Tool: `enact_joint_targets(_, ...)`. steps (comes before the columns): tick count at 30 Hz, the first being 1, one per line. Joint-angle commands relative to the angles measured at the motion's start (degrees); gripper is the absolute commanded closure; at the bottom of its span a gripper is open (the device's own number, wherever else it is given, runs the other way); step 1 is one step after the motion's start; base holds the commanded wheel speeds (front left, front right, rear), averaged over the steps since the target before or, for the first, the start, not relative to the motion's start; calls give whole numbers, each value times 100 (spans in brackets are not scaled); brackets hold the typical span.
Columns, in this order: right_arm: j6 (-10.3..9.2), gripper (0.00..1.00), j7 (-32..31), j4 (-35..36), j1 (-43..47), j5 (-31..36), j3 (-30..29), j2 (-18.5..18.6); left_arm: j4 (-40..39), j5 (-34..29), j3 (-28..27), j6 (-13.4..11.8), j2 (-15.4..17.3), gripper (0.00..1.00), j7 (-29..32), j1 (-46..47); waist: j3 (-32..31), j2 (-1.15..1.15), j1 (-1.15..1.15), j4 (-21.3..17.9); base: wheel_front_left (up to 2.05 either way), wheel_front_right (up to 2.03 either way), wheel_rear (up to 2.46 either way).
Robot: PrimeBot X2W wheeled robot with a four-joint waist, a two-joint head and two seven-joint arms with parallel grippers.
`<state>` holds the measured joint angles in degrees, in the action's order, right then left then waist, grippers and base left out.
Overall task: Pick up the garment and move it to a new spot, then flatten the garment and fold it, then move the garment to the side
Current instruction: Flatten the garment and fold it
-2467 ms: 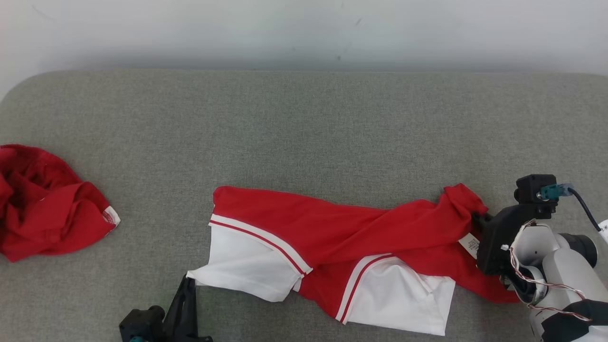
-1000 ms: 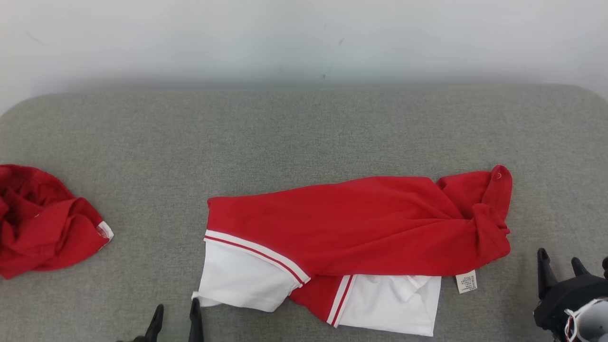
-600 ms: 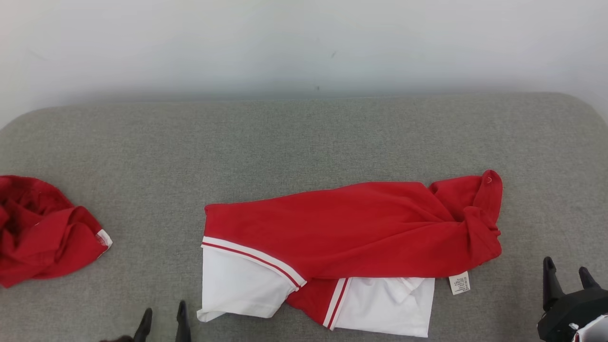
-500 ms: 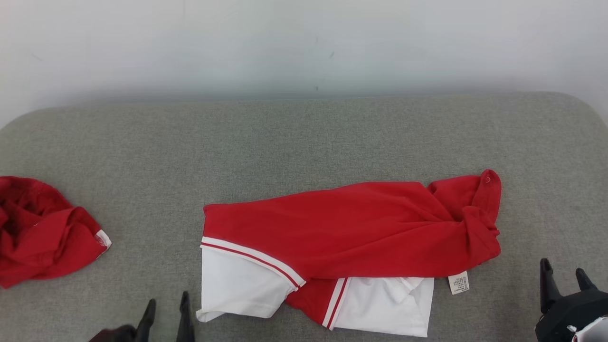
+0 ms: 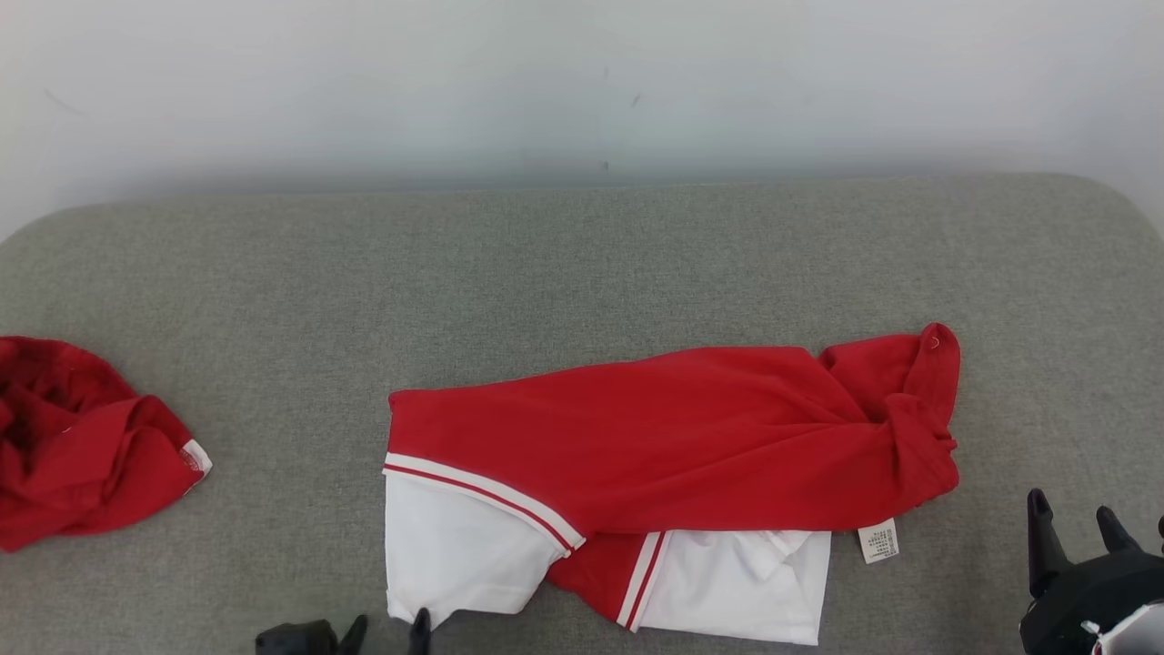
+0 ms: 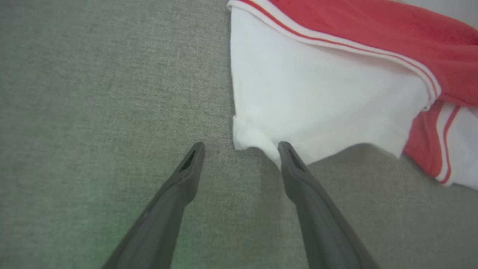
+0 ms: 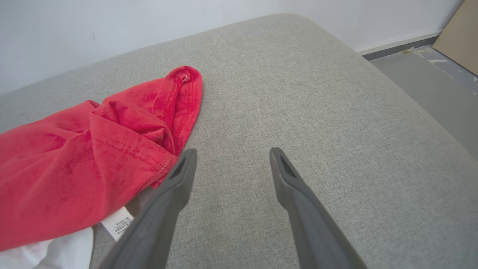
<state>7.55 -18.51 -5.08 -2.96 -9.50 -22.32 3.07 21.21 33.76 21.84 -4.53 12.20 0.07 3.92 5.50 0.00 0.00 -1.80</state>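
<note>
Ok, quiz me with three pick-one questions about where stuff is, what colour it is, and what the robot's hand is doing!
1. Where on the grey cushion is the crumpled red cloth? A far left; B middle; C far right.
2. What colours is the spread garment? A blue, white; B red, white; C green.
3. The jaws of the left gripper are: A shut on cloth; B open; C shut, empty.
Answers: 1 A, it lies at the left edge. 2 B, mostly red, white parts. 3 B, its fingers stand apart.
</note>
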Motion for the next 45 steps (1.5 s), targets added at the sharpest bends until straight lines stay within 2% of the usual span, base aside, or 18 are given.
enact_joint_targets(1,-13,0,-20,25,103,35,-4,-15,35,-45,-37,-82,31,0,-10,-18,-20,0,0,1,0,0,0)
enact_joint_targets(7,-13,0,-78,104,180,40,7,-17,-10,-131,-191,-508,206,0,64,-170,-85,0,0,18,0,0,0)
enact_joint_targets(14,-13,0,-86,58,184,-58,88,-19,-49,-182,-25,-456,179,0,171,-16,-128,0,0,37,0,0,0)
enact_joint_targets(21,-12,0,-59,-7,181,-110,169,-19,136,-8,-186,-570,67,0,22,18,-135,0,0,1,0,0,0)
enact_joint_targets(22,-13,0,-55,-9,189,-112,169,-20,172,-9,-201,-564,79,7,0,18,-129,0,0,-5,0,0,0)
enact_joint_targets(23,-13,0,-57,-9,190,-119,164,-21,198,-9,-203,-551,83,48,-14,30,-123,0,0,-7,0,0,0)
enact_joint_targets(24,-13,0,-56,-10,187,-126,154,-21,220,-21,-175,-519,83,61,-39,56,-118,0,0,-7,0,0,0)
enact_joint_targets(25,-13,0,-57,-8,185,-135,148,-21,244,-53,-136,-494,82,96,-33,87,-115,0,0,-5,0,0,0)
enact_joint_targets(26,-12,0,-58,-5,188,-140,140,-20,267,-68,-106,-468,76,100,-40,112,-110,0,0,-2,0,0,0)
enact_joint_targets(31,-13,0,-64,-6,171,-163,140,-21,332,-22,-98,-413,45,100,-113,213,-95,0,0,17,0,0,0)
enact_joint_targets(39,-12,0,-12,-15,108,-210,111,-20,23,1343,-1212,-40,-469,100,-874,-83,-66,0,0,37,0,0,0)
enact_joint_targets(45,-12,0,-40,71,59,-82,169,-21,-87,1414,-1121,63,-500,100,-730,-216,39,0,0,22,0,0,0)
